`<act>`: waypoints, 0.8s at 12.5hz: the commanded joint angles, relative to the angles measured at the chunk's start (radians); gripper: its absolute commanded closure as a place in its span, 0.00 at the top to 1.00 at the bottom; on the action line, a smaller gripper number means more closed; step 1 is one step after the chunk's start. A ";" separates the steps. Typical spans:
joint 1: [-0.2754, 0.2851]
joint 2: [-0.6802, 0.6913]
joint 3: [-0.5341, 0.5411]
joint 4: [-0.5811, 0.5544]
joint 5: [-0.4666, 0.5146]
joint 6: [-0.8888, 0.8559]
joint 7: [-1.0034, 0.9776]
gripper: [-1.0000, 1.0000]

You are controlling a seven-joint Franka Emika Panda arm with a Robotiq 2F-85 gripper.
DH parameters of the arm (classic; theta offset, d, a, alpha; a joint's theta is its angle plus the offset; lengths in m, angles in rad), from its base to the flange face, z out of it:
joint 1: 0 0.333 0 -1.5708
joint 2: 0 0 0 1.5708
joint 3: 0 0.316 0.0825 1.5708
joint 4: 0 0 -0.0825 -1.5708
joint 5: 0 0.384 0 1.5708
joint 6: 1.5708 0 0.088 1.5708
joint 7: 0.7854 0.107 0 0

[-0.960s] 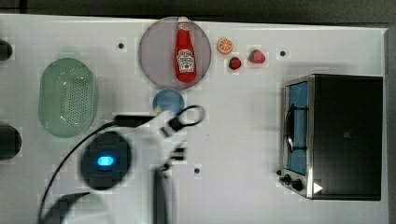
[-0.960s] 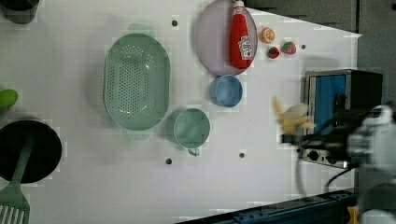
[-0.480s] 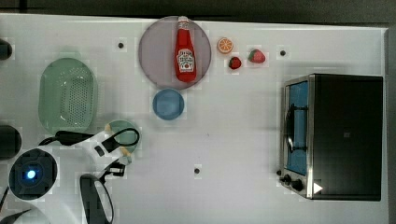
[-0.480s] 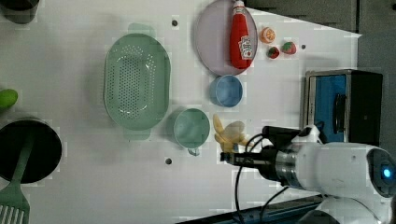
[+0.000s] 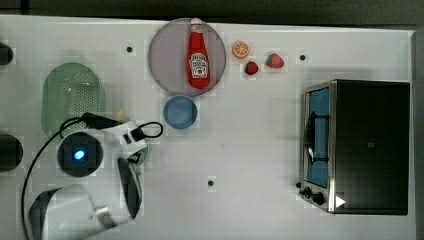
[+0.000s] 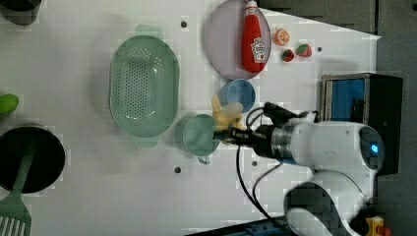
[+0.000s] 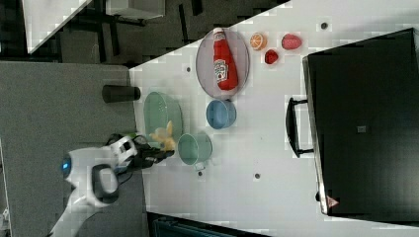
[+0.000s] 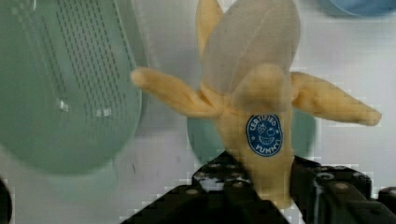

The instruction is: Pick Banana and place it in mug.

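A: What was seen nearest the wrist camera?

B: The tool [image 8: 261, 186] was seen clamped on the banana [image 8: 254, 98]. The lower end of the fruit was pinched between the dark fingers [image 8: 327, 191], and its peeled flaps were spread out to both sides above them. A blue round sticker was carried on its skin.

A: And where was the banana held relative to the mug?

B: In the left view the banana [image 6: 226, 114] was held clear of the worktop [image 6: 88, 196], at the edge of the mug [image 6: 200, 135] on the side facing the blue bowl [image 6: 237, 95]. In the wrist view part of the mug [image 8: 205, 133] was glimpsed behind the fruit. Whether the banana was fully above the opening could not be told.

A: What lay farther off?

B: The green perforated basket [image 6: 143, 92] was set just beside the mug, toward the left view's left edge of the worktop. Beyond the bowl, near the far edge, a plate [image 6: 223, 44] was seen with the ketchup bottle [image 6: 253, 38] lying on it. An orange slice [image 6: 281, 36] and two strawberries [image 6: 295, 52] were placed close by. A toaster oven [image 6: 361, 110] was stood by the left view's right edge.

A: Which step was judged to be in hand?

B: The carry was judged to be nearly finished, with the placing not yet done. For the next move, the banana would need to be centred over the mug's mouth, lowered so that the flaps clear the rim, and then released.
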 commanded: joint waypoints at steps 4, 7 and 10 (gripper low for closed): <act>-0.018 0.101 -0.004 -0.016 -0.022 0.109 0.153 0.71; -0.018 0.038 -0.001 -0.013 -0.022 0.068 0.170 1.00; -0.021 -0.078 -0.010 -0.006 -0.017 0.030 0.170 1.00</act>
